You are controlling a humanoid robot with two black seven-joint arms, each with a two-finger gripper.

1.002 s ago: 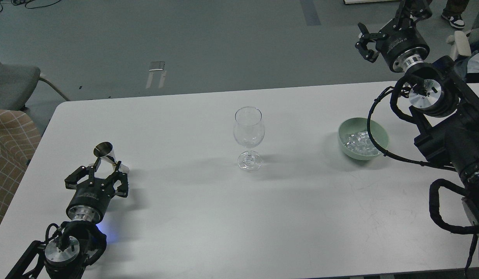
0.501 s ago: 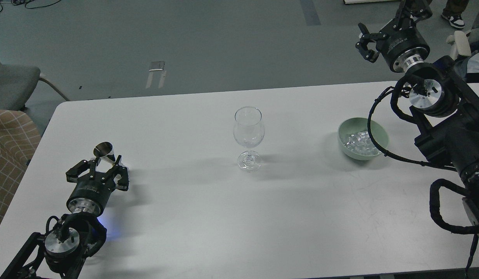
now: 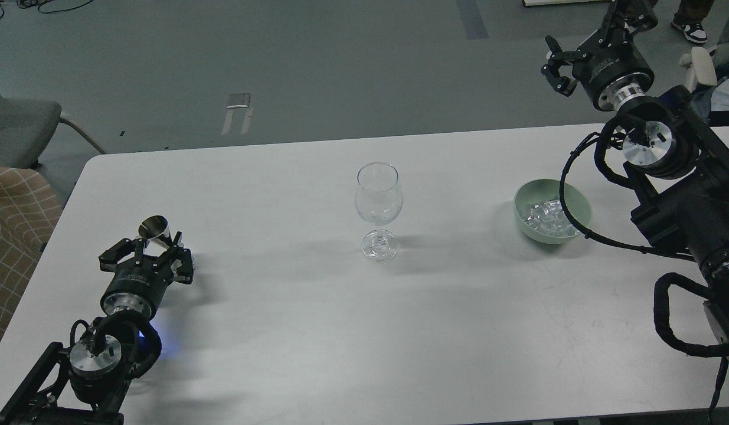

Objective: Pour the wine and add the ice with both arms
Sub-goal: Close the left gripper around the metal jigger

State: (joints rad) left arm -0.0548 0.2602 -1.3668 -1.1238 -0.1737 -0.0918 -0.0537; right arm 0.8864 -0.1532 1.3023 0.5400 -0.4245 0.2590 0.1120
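Step in hand looks like the wine pour, at the grasp stage: left gripper (image 3: pixel 146 255) sits low on the table (image 3: pixel 281 342), far left of the glass (image 3: pixel 378 208), with its fingers spread either side of a small shiny metal cup (image 3: pixel 154 229). Jaws are about half open and I see no contact with the cup, so nothing is held. Can't tell what the cup holds; its mouth only shows a dark reflection

Right gripper (image 3: pixel 582 35) is up past the table's back edge, well right of the glass and beyond the bowl (image 3: pixel 579 200). Fingers splayed, empty

Glass stands upright mid-table, looks empty. Ice (image 3: pixel 544 215) is a heap in the green bowl, right of the glass and well apart from it; a loop of the right arm's cable crosses in front of the bowl

Judgement: task barely begun, no wine in the glass, no ice moved

Next move as I read it:
- left: centre the fingers on the cup body, close, lift without tipping, carry it right to the glass rim, tilt slowly
- the cup is narrow, slick and already leaning, so an off-centre squeeze could kick it over
- right: come down into the bowl for a cube; clear, glossy ice will be slippery, and the cable near the bowl needs watching
- the stemmed glass is top-heavy, so keep both arms off its rim
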